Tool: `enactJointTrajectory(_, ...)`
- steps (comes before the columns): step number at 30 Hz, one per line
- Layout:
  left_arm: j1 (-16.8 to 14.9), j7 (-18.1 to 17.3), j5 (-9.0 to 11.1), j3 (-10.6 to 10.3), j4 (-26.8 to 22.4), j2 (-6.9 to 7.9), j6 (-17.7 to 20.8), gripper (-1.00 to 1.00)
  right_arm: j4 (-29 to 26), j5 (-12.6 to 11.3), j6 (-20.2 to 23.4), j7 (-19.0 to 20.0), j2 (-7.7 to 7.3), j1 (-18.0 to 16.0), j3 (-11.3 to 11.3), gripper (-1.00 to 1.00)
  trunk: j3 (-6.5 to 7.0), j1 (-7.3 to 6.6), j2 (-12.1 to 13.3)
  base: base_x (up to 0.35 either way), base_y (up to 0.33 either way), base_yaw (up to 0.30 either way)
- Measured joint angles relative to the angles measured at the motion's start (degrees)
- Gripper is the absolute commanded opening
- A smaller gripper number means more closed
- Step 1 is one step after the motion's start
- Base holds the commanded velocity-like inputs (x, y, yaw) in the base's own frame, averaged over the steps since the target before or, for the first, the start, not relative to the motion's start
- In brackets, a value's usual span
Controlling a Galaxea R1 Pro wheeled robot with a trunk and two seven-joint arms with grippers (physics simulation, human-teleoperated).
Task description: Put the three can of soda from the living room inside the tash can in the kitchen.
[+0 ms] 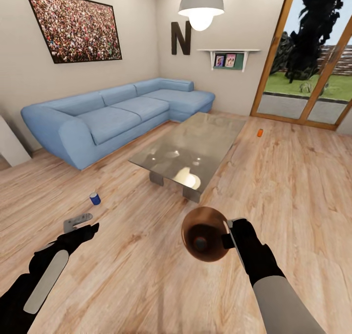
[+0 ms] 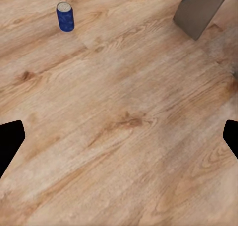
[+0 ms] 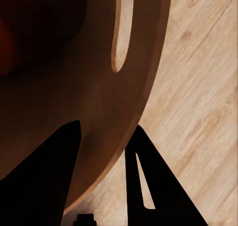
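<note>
The dark blue can of soda (image 1: 95,198) (image 2: 65,16) stands upright on the wood floor, a short way ahead of my left gripper (image 1: 82,223) (image 2: 119,141), which is open and holds nothing. One orange can (image 1: 259,133) stands far off on the floor near the glass doors. My right gripper (image 1: 230,237) (image 3: 101,154) is shut on the rim of the copper-brown trash can (image 1: 208,226) (image 3: 99,102), which hangs tilted above the floor with its mouth toward me. A dim reddish shape (image 1: 199,244) lies inside it; I cannot tell what it is.
The glass-topped low table (image 1: 195,138) stands just ahead, and one of its legs (image 2: 201,10) is near the blue can. The long blue corner sofa (image 1: 112,114) runs along the left wall. Wood-framed glass doors (image 1: 313,60) are at the right.
</note>
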Motion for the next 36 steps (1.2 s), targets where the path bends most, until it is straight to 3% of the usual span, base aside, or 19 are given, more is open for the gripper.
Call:
enactJointTrajectory(9, 0.0, -2.32, 0.16, 0.0, 0.13, 0.0, 0.08, 1.0, 0.0, 0.05, 0.0, -0.01, -0.01, 0.12, -0.03, -1.0, -0.01, 0.0, 0.0, 0.228, 0.169, 0.001)
enactJointTrajectory(36, -0.08, -2.66, 0.11, 0.0, 1.15, 0.0, 0.09, 1.0, 0.01, -0.28, 0.0, 0.03, 0.0, 0.17, 0.03, -1.0, 0.02, 0.0, 0.0, 0.168, 0.272, 0.0)
